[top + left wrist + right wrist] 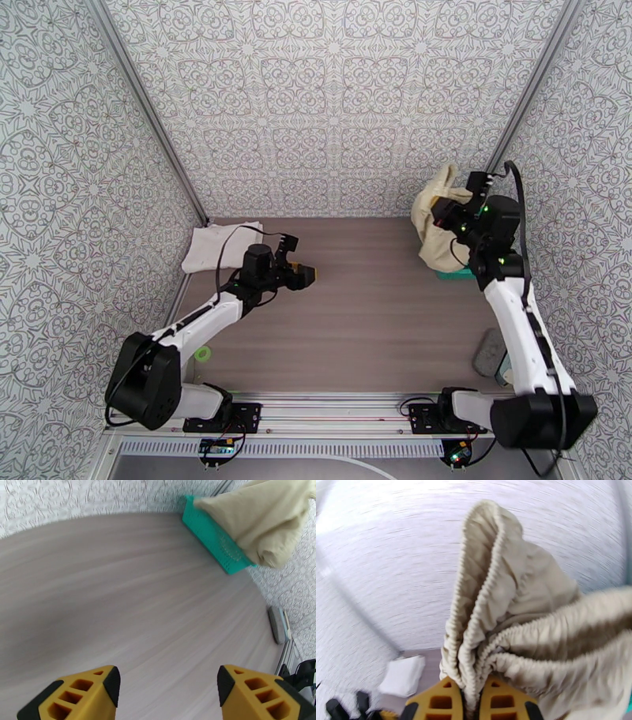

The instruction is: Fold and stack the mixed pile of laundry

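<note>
While the right gripper (452,211) holds the beige shorts (430,233) up over the green basket (457,274), far right in the top view, the folded white T-shirt (209,246) lies at the far left corner of the table (371,316), the left gripper (304,274) near it. From the left wrist, that gripper's fingers stand apart above bare tabletop. From the right wrist, the fingers are pinched together on the shorts' waistband

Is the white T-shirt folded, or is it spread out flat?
Folded. The white T-shirt lies as a small, compact rectangle in the far left corner of the table, with no sleeves showing.
</note>
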Robot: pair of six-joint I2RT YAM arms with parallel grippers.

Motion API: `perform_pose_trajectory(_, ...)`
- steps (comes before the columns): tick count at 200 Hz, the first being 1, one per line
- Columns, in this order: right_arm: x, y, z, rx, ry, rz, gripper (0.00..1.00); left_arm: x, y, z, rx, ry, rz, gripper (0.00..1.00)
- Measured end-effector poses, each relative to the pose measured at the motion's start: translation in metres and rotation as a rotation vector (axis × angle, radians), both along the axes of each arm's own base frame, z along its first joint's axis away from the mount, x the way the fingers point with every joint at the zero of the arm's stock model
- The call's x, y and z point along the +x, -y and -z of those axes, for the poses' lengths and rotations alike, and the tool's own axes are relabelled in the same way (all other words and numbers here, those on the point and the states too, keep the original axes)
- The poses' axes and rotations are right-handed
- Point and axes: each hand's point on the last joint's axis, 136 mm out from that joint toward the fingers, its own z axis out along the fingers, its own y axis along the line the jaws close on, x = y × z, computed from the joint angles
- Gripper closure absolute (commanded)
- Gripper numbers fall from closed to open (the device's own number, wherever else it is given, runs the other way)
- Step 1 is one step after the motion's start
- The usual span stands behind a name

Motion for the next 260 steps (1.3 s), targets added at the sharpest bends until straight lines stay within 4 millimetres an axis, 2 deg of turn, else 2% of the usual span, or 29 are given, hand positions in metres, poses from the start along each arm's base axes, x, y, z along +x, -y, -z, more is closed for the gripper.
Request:
perform_pose_trajectory(19, -0.028, -0.042, -0.022, -0.022, 0.053, -0.114, 1.00, -0.003, -0.009, -0.021, -0.021, 0.049, -0.019, 0.30)
perform_pose_trajectory(32, -0.043, -0.065, -0.028, -0.033, 0.069, -0.180, 1.00, -0.005, -0.016, -0.035, -0.032, 0.081, -0.033, 0.30)
perform_pose_trajectory(49, -0.057, -0.091, -0.021, -0.054, 0.051, -0.252, 1.00, -0.011, -0.027, -0.053, -0.046, 0.125, -0.056, 0.30)
perform_pose_trajectory(63, -0.061, -0.113, -0.001, -0.075, 0.009, -0.305, 1.00, -0.015, -0.036, -0.061, -0.050, 0.143, -0.074, 0.30)
perform_pose_trajectory(80, -0.057, -0.136, 0.038, -0.106, -0.076, -0.350, 1.00, -0.019, -0.044, -0.062, -0.049, 0.145, -0.092, 0.30)
perform_pose_trajectory(89, -0.052, -0.148, 0.068, -0.129, -0.142, -0.370, 1.00, -0.021, -0.047, -0.059, -0.046, 0.136, -0.098, 0.30)
perform_pose_trajectory(115, -0.035, -0.177, 0.175, -0.217, -0.374, -0.403, 1.00, -0.025, -0.050, -0.037, -0.029, 0.077, -0.105, 0.30)
perform_pose_trajectory(123, -0.032, -0.181, 0.200, -0.238, -0.427, -0.405, 1.00, -0.026, -0.050, -0.033, -0.027, 0.064, -0.106, 0.30)
perform_pose_trajectory(133, -0.028, -0.186, 0.230, -0.262, -0.491, -0.409, 0.89, -0.027, -0.051, -0.026, -0.021, 0.046, -0.108, 0.30)
perform_pose_trajectory(144, -0.023, -0.188, 0.260, -0.284, -0.554, -0.402, 0.70, -0.028, -0.051, -0.019, -0.015, 0.029, -0.110, 0.30)
perform_pose_trajectory(154, -0.020, -0.188, 0.279, -0.308, -0.589, -0.395, 0.58, -0.027, -0.052, -0.012, -0.007, 0.012, -0.115, 0.30)
perform_pose_trajectory(166, -0.017, -0.186, 0.293, -0.325, -0.618, -0.376, 0.49, -0.027, -0.052, -0.003, 0.005, -0.011, -0.121, 0.30)
perform_pose_trajectory(187, -0.013, -0.178, 0.299, -0.349, -0.632, -0.350, 0.35, -0.028, -0.051, 0.010, 0.028, -0.051, -0.125, 0.30)
perform_pose_trajectory(212, -0.007, -0.157, 0.286, -0.365, -0.614, -0.301, 0.24, -0.030, -0.048, 0.022, 0.053, -0.085, -0.125, 0.29)
perform_pose_trajectory(238, -0.007, -0.127, 0.247, -0.369, -0.559, -0.229, 0.18, -0.034, -0.044, 0.037, 0.086, -0.127, -0.123, 0.29)
perform_pose_trajectory(260, -0.017, -0.105, 0.212, -0.355, -0.505, -0.186, 0.17, -0.041, -0.041, 0.050, 0.119, -0.167, -0.120, 0.28)
